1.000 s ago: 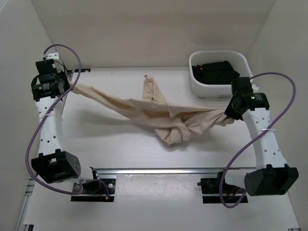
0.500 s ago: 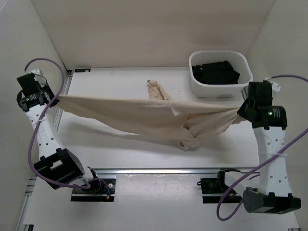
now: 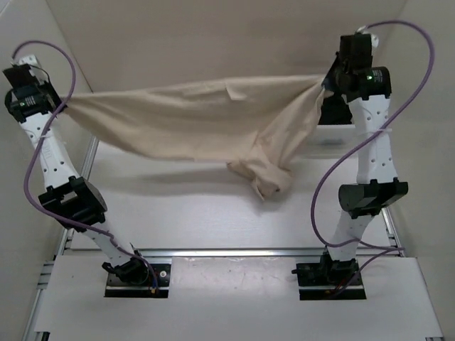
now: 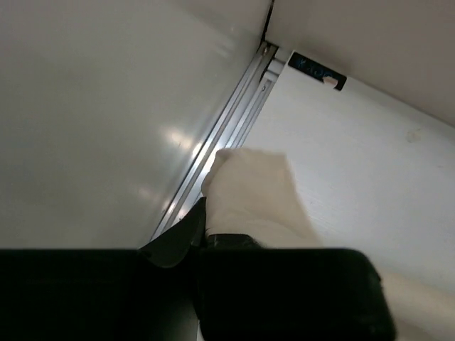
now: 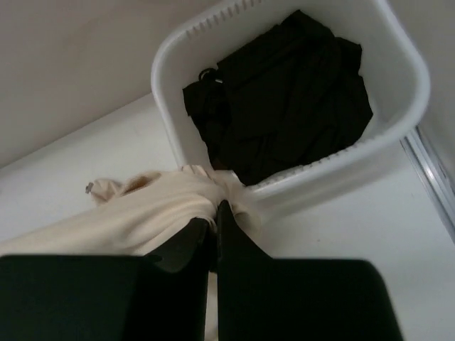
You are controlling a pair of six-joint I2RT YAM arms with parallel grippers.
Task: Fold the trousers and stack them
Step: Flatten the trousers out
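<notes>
Top external view gives us the trousers (image 3: 192, 117) strung like a hammock between both arms, high above the desk (image 3: 178, 213). Our left tool (image 3: 60, 106) is clenched on one end at the far left, and our right tool (image 3: 325, 82) is clenched on the other end at the far right. The beige cloth sags between them, and a bunched lump hangs down right of the middle; we cannot tell whether its lowest fold touches the desk.

From the left wrist we see a wad of the cloth sticking out past our fingertips (image 4: 174, 245), above the desk's edge and beside an aluminium rail (image 4: 227, 135).

From the right wrist we see the closed tool pinching a gathered fold of the trousers. Beneath it sits a white basket (image 5: 398, 106) holding dark clothing (image 5: 284, 106).
</notes>
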